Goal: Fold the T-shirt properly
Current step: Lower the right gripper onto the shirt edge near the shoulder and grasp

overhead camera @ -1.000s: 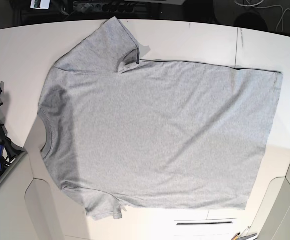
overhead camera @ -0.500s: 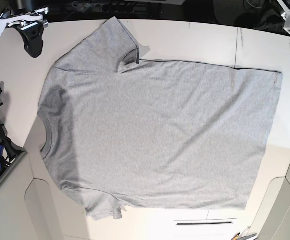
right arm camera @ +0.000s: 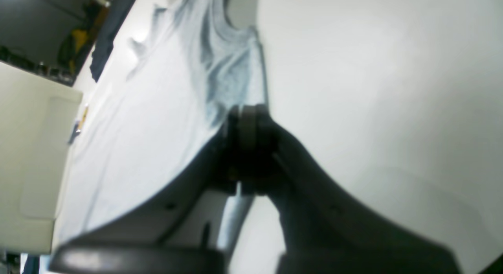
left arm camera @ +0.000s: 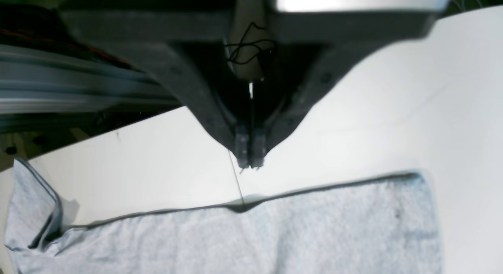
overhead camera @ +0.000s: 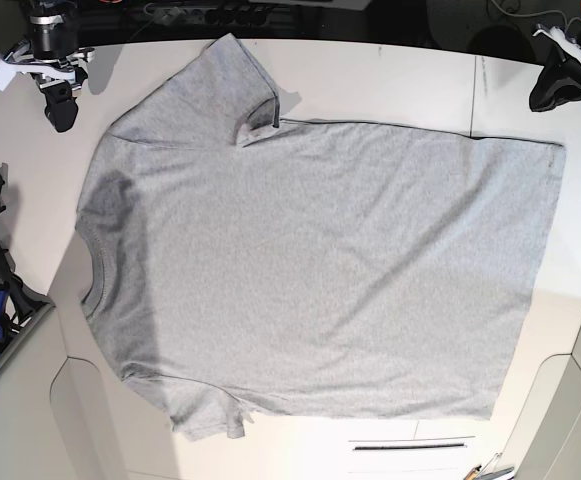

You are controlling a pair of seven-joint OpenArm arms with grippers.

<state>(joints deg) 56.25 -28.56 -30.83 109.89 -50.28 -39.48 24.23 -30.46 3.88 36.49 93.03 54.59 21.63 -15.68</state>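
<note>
The T-shirt (overhead camera: pixel 320 270) lies spread flat, plain side up, on the white table (overhead camera: pixel 390 75), with its long axis running across the base view: crew neck toward that view's left, hem toward its right, one sleeve at the far edge and the other at the near edge. The far sleeve is folded over at its cuff, and a few soft wrinkles cross the body. No fold has been made yet, so in my judgement the task is at its very start. Both arms sit at the far corners of the table, clear of the cloth. The right gripper (overhead camera: pixel 62 112) hangs off the shoulder end, just beyond the far sleeve, its jaws pressed together and holding nothing; from its wrist view the shirt stretches away ahead of the closed tips. The left gripper (left arm camera: pixel 249 158) is over bare table near the hem end, jaws likewise pressed together and empty, with the shirt's far side edge just below its tips and the hem corner off to one side. What matters for the coming move is that each gripper lies on the far side of the shirt's long edge, one near each end, so each would probably need to open and come down toward the nearer corner.
</note>
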